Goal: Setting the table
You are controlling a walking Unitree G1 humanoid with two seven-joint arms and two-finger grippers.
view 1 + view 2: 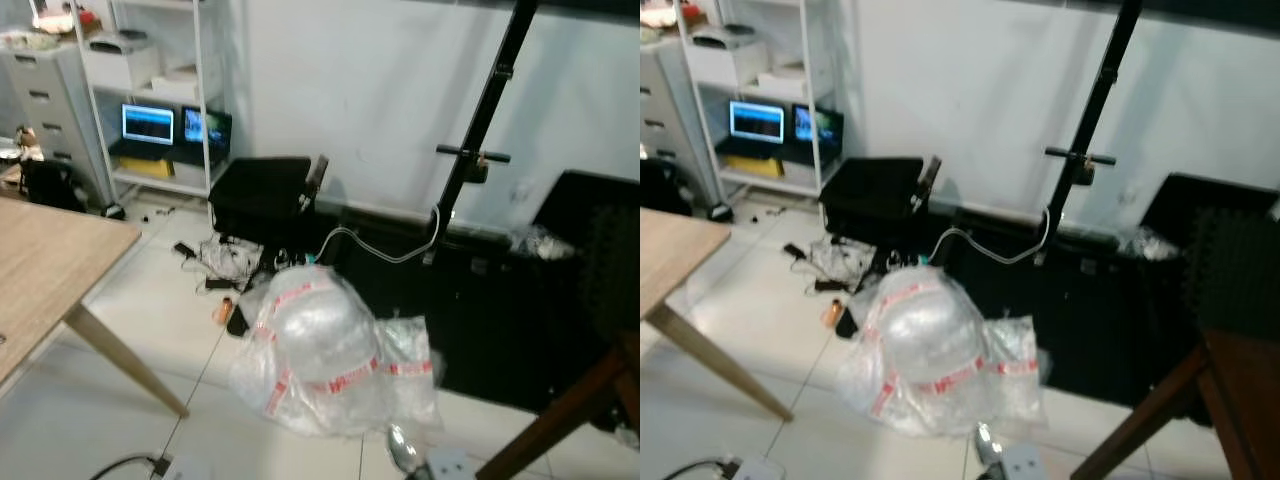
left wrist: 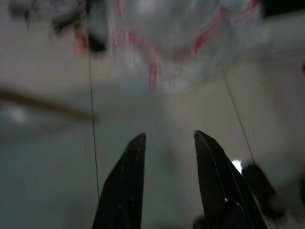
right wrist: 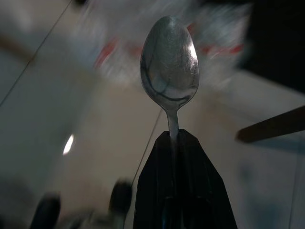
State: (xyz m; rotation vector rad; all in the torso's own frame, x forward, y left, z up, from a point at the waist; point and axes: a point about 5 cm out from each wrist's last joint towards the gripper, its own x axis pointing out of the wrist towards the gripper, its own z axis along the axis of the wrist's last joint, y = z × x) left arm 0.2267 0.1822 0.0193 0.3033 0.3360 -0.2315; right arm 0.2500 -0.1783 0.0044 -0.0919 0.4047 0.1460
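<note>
Since we face a white tiled floor (image 1: 60,420) strewn with clutter, little of the setting looks done. Our light wooden bench (image 1: 45,265) reaches in at the left, and what shows of its top is bare. A crumpled clear plastic bag with red print (image 1: 320,350) lies ahead. Our right claw (image 3: 177,138) is clamped tight on the handle of a shiny steel spoon (image 3: 169,62), bowl pointing away, well above the floor. Our left claw (image 2: 167,138) stands parted, holding nothing. We judge the spoon must yet be carried to the dark table at the right.
</note>
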